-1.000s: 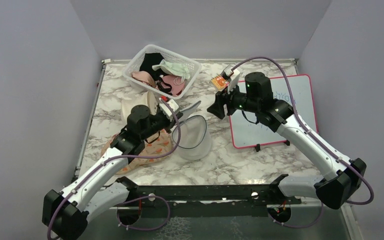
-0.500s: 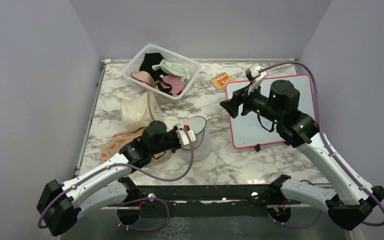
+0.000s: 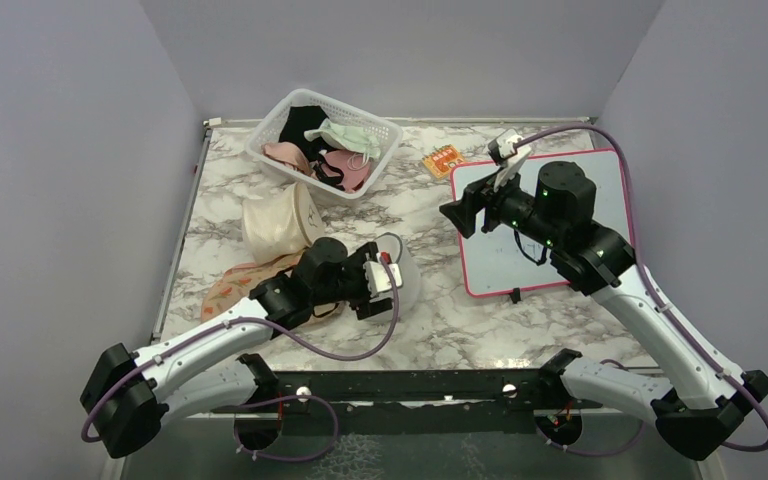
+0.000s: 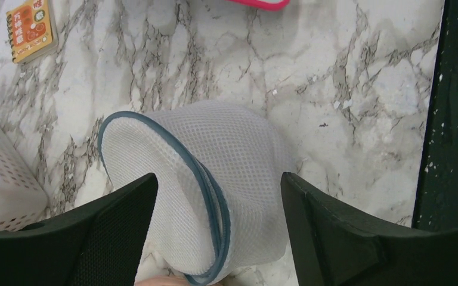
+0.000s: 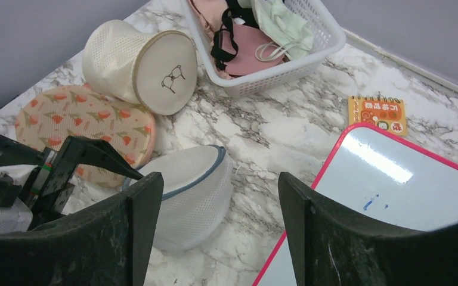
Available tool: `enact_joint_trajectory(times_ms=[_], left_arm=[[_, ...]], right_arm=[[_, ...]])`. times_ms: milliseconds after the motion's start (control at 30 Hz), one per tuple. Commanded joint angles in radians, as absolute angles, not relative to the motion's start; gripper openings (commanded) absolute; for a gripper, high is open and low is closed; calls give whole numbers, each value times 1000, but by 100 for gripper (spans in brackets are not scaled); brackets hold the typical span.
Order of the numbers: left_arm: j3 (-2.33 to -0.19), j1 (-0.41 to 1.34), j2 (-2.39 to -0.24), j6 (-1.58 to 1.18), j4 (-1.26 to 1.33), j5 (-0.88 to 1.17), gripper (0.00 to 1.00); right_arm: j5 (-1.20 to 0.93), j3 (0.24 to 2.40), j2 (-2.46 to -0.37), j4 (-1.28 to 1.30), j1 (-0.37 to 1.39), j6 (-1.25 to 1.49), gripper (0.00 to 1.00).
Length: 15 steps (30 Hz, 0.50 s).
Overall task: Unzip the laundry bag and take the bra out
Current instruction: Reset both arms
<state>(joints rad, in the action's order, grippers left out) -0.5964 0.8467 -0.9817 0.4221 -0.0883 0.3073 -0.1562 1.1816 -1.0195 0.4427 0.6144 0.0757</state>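
Note:
The laundry bag [image 4: 226, 149], a round white mesh drum with a grey-blue zip, lies tilted on the marble. My left gripper [image 4: 217, 182] hovers just over it, open, one finger on each side of the zip seam and neither closed on it. From above, the left gripper [image 3: 372, 283] covers the left part of the laundry bag [image 3: 406, 278]. My right gripper [image 3: 463, 215] hangs open above the whiteboard's left edge, well clear of the bag. In the right wrist view the laundry bag [image 5: 194, 187] shows between that gripper's fingers, far below. The bra is not in sight.
A cream cylindrical bag [image 3: 275, 222] and a flat peach floral pouch [image 3: 232, 287] lie left of the laundry bag. A white basket [image 3: 392, 131] of garments stands at the back. An orange notebook [image 3: 443, 161] and a pink-framed whiteboard [image 3: 500, 265] lie to the right.
My left gripper went from shut to open and came down over the bag, which has settled lower on the table. The right arm swung back to the right and now holds still.

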Motion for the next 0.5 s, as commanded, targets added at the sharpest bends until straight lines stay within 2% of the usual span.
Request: enact_joint_trajectory(times_ms=[0, 333, 467], left_arm=[[-654, 850, -968, 364, -87, 346, 71], [-703, 753, -931, 145, 50, 314, 76], [-732, 633, -940, 53, 98, 159, 76]], right_arm=[[-126, 1164, -989, 435, 620, 57, 71], [-76, 1171, -950, 457, 619, 43, 77], [-51, 1197, -947, 487, 620, 37, 80]])
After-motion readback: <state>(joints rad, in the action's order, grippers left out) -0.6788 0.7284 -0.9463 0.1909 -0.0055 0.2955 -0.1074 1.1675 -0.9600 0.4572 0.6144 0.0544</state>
